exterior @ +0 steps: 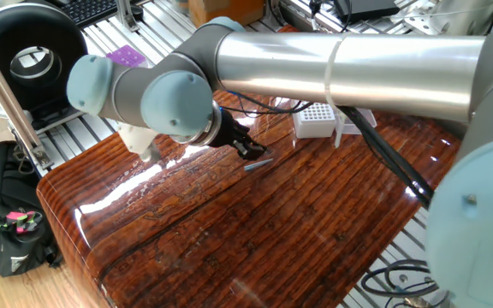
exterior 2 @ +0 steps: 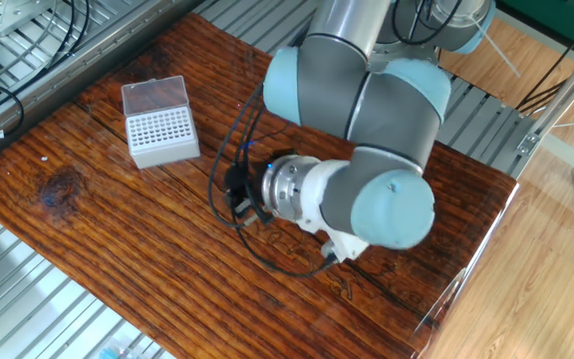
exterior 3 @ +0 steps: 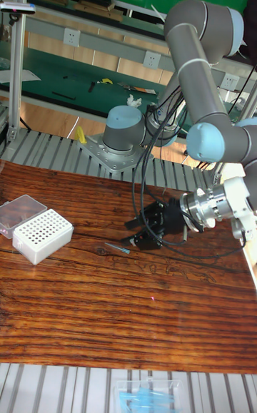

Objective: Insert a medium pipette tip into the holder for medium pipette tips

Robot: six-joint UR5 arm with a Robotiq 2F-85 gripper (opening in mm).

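One slender bluish translucent pipette tip (exterior 3: 116, 248) lies on the wooden table (exterior 3: 86, 313) just beside the black gripper (exterior 3: 133, 235), whose fingers look spread; the other fixed view hides it. White holder box (exterior 3: 42, 235) sits well apart.

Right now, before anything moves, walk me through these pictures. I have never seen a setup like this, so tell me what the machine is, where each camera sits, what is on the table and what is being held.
The big grey and light-blue machine is a jointed robot arm. Its black end effector is the two-fingered part that grips things.

Two wide pictures look down on the wooden table from different sides. The tall picture looks across the table toward the arm's base.

On the table stands a small white box with a grid of holes on top and a clear lid folded back beside it. A tiny bluish plastic tip lies flat on the wood, well away from the box.

The end effector is tilted low over the table, its fingertips just next to the tip. It seems to hold nothing; the fingers are open.
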